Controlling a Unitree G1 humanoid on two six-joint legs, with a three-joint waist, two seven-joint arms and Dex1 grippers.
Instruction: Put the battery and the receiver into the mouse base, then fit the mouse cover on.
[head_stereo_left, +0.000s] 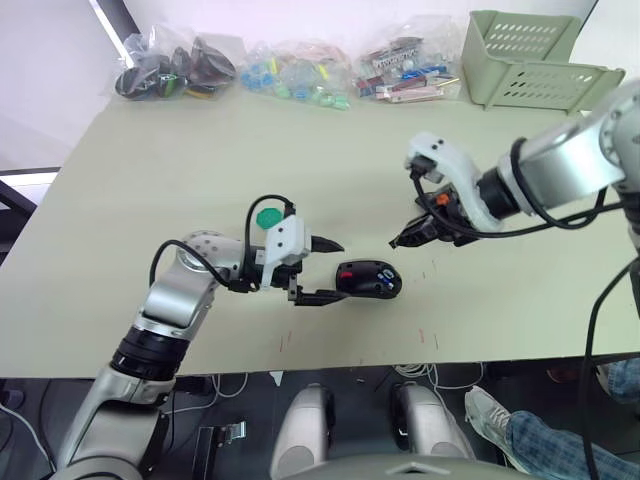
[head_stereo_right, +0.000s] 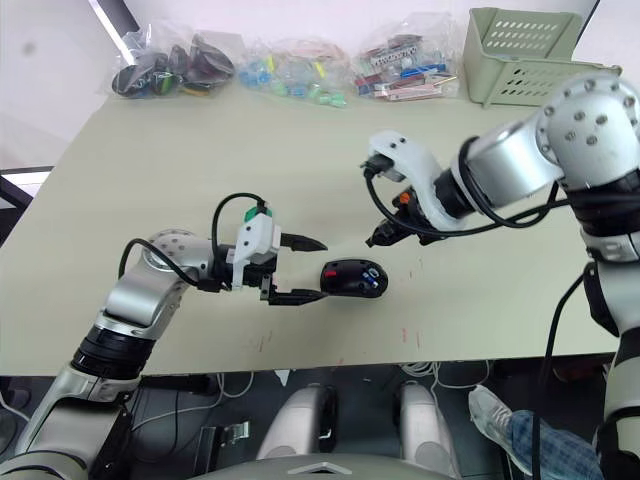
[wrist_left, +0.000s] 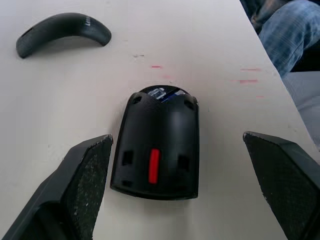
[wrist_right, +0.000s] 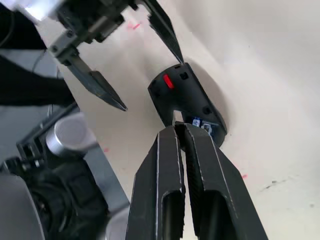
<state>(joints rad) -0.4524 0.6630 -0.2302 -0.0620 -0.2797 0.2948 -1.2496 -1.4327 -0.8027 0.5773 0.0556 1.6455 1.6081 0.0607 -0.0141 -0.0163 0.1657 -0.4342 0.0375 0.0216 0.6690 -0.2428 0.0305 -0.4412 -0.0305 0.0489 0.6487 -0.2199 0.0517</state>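
where left pincer (wrist_left: 175, 195) gapes, mouse base (wrist_left: 156, 145)

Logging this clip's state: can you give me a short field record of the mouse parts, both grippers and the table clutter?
mouse base: on the table, hollow top showing red parts, blue visible inside
mouse cover: lying off the base, on the table apart from it
left gripper: open, fingers on either side of one end of the base
right gripper: shut, well above the table
table far edge: bags of parts, green basket
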